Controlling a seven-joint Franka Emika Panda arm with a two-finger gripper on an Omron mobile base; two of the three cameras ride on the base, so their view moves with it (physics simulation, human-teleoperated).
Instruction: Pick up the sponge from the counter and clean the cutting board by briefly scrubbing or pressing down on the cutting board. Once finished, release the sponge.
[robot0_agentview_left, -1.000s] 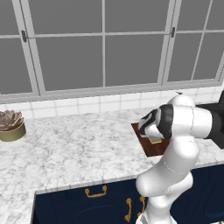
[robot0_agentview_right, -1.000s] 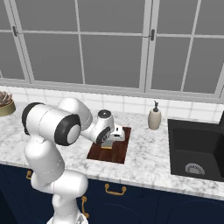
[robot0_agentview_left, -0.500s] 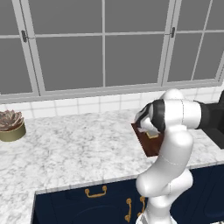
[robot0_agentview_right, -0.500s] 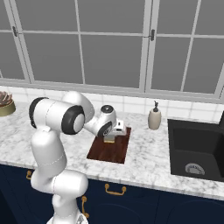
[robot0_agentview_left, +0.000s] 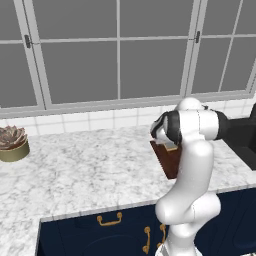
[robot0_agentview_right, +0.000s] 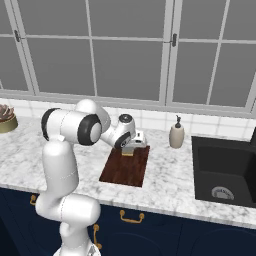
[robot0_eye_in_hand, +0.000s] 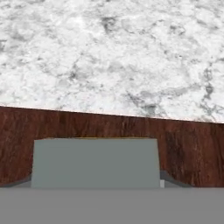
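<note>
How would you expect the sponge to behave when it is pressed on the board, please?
The sponge is a small flat block in the gripper, so probably light and squashy. Flat on the board, it should not roll, though it may slide.

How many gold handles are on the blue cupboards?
4 show. Left base view: one horizontal gold handle and two upright. Right base view adds one right of the arm. The arm may hide more.
</note>
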